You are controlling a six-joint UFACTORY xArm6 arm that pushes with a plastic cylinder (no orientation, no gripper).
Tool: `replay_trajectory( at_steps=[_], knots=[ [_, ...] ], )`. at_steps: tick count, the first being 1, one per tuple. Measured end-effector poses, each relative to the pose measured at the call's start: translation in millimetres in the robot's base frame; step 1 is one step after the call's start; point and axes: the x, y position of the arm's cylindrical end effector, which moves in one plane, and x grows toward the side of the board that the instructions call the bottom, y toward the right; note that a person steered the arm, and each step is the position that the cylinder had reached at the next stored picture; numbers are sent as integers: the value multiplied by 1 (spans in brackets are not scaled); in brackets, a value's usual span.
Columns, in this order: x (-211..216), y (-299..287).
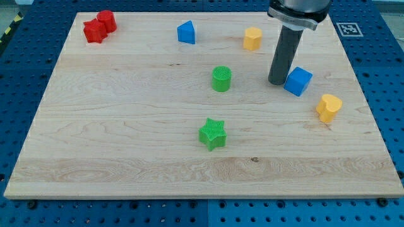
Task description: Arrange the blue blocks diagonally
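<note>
Fingers we have none: our tip (278, 82) seemingly touches the blue cube (298, 81); an off-centre push could spin it toward the yellow heart (329, 107).

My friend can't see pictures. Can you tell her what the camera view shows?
My tip rests on a wooden board, just left of a blue cube. A blue pointed block sits near the top, with two red blocks top left, a green cylinder and green star mid-board, and two yellow blocks right.
</note>
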Motion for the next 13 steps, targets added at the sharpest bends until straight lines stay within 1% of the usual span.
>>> replay_trajectory(
  at_steps=[1,2,3,4,5,6,7,8,10,11,12,13],
  knots=[
    [31,0],
    [78,1],
    [120,35],
    [158,121],
    [152,161],
    [100,160],
    [53,134],
    [75,96],
    [74,-6],
    [45,-2],
    [31,-5],
    [6,-20]
  ],
)
